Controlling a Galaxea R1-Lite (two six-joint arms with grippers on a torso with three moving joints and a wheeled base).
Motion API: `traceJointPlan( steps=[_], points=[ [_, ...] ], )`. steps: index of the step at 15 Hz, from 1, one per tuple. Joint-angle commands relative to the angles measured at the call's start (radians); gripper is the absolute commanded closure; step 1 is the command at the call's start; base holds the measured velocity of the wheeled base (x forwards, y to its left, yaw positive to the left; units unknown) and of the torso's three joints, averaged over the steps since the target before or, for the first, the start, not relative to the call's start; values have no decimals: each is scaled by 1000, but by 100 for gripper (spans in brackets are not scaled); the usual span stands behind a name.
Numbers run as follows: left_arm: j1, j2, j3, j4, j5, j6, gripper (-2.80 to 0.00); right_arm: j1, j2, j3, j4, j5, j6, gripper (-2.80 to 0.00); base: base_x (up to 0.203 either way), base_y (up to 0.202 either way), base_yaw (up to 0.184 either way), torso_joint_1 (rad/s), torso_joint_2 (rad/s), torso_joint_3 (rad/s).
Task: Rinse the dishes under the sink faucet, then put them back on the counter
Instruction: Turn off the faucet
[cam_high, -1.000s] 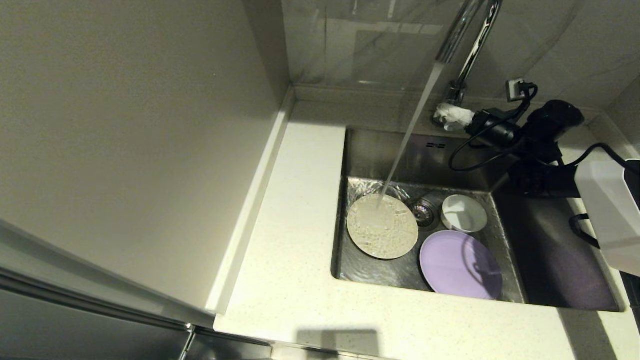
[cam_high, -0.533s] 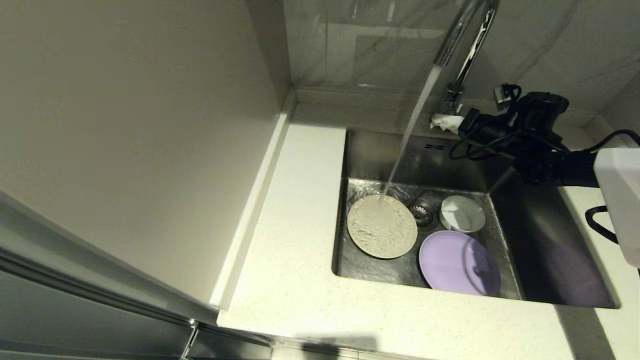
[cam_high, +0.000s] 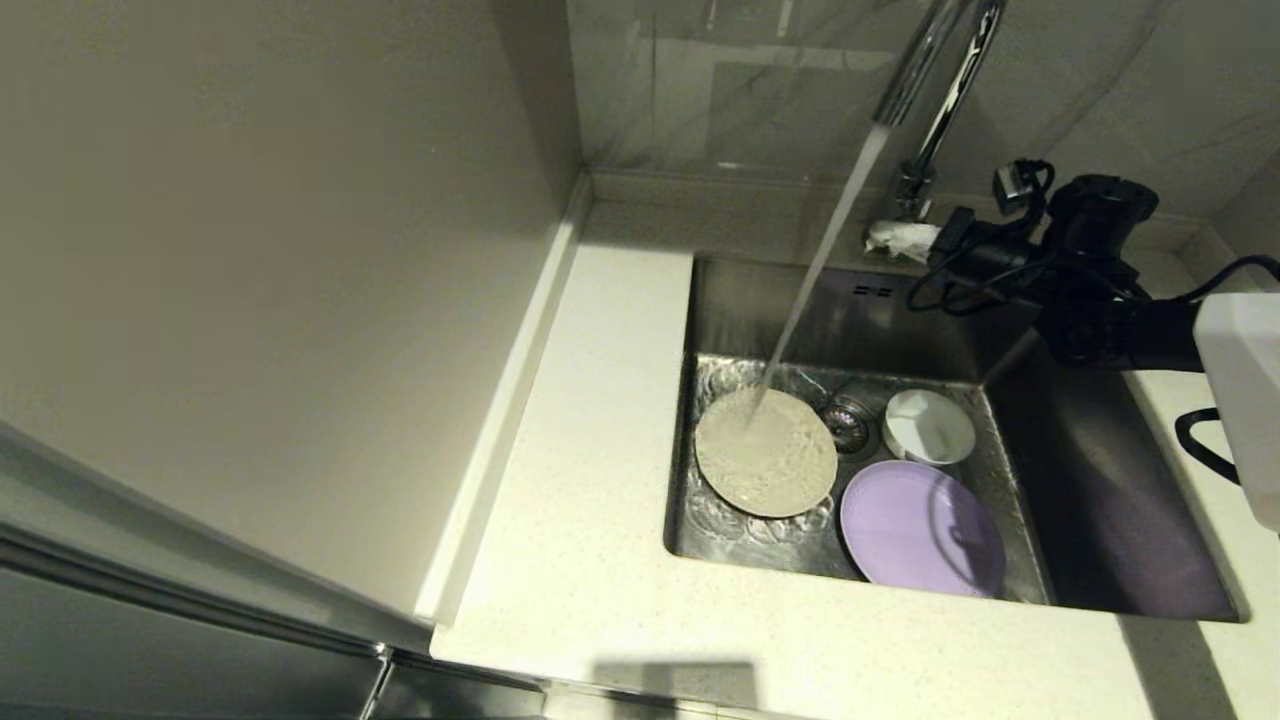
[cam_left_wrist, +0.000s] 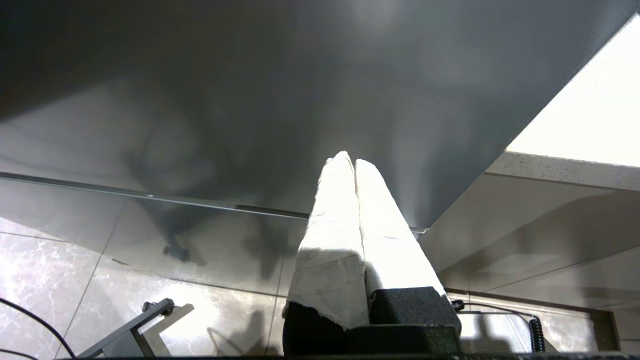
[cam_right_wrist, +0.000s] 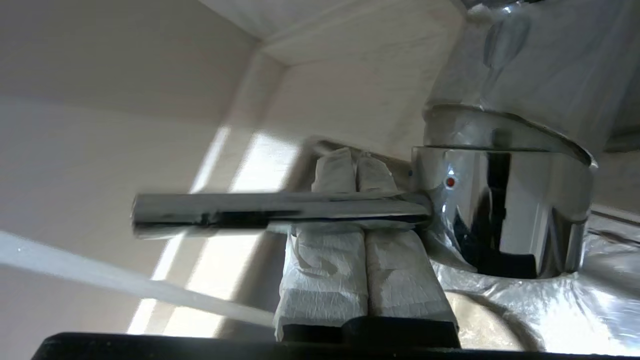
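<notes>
Right arm (cam_high: 1100, 300): black jointed links, white outer shell, looping black cables, small grey connector; right gripper (cam_right_wrist: 356, 165) and left gripper (cam_left_wrist: 350, 165): paired tapering fingers wrapped in creased white tape on black bases.

From my head, the faucet (cam_high: 940, 90) runs off the top edge, so its arch is unseen. My right pincer (cam_high: 905, 238) shows there only as a white wad by the faucet base; my wrist hides the lever. My right arm (cam_high: 1235, 400) is cut by the right edge. The sink's right wall lies in shadow. My left pincer (cam_left_wrist: 354, 165) appears only from its wrist.
</notes>
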Motion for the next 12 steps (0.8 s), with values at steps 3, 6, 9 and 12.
traceJointPlan(
  steps=[3,6,9,12],
  points=[
    [0,-3,0,0,1,0,0,0,-36,1,-107,77,81,0,0,0,0,0,0,0],
    [0,-3,0,0,1,0,0,-1,-52,1,-159,95,98,0,0,0,0,0,0,0],
    [0,-3,0,0,1,1,0,1,-54,1,-168,109,100,0,0,0,0,0,0,0],
    [-2,-3,0,0,1,0,0,3,-51,0,-168,111,100,0,0,0,0,0,0,0]
  ],
)
